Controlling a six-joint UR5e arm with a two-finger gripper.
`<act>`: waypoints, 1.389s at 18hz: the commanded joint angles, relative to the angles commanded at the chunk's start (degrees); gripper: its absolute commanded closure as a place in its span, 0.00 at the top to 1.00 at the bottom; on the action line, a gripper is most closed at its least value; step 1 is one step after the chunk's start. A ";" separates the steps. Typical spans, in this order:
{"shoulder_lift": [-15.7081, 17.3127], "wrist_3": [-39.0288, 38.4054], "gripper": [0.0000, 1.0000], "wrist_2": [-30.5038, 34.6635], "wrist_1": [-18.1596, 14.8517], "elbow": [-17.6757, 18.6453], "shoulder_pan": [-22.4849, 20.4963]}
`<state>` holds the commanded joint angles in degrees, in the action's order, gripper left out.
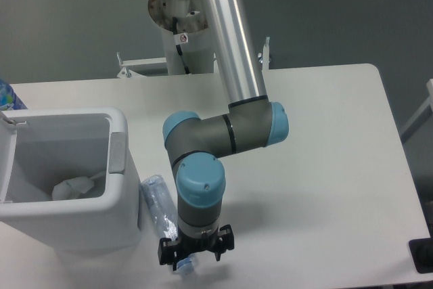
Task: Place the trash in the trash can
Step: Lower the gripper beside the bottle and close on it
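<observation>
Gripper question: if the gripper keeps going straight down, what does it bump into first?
Probably the bottle. The gripper points down right above its cap end, with the table underneath. Height is hard to judge from this view.
</observation>
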<state>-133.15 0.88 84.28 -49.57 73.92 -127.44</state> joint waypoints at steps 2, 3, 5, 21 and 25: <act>-0.62 0.00 1.00 0.00 0.00 -0.35 0.27; -0.88 0.00 1.00 0.00 0.00 -0.53 0.35; -1.32 0.00 1.00 0.09 0.00 -0.53 0.53; -2.82 -1.05 0.67 3.43 1.58 -1.06 2.02; -2.82 -1.14 0.62 3.78 1.58 -0.88 2.03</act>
<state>-135.97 -0.26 88.07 -47.99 73.04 -125.42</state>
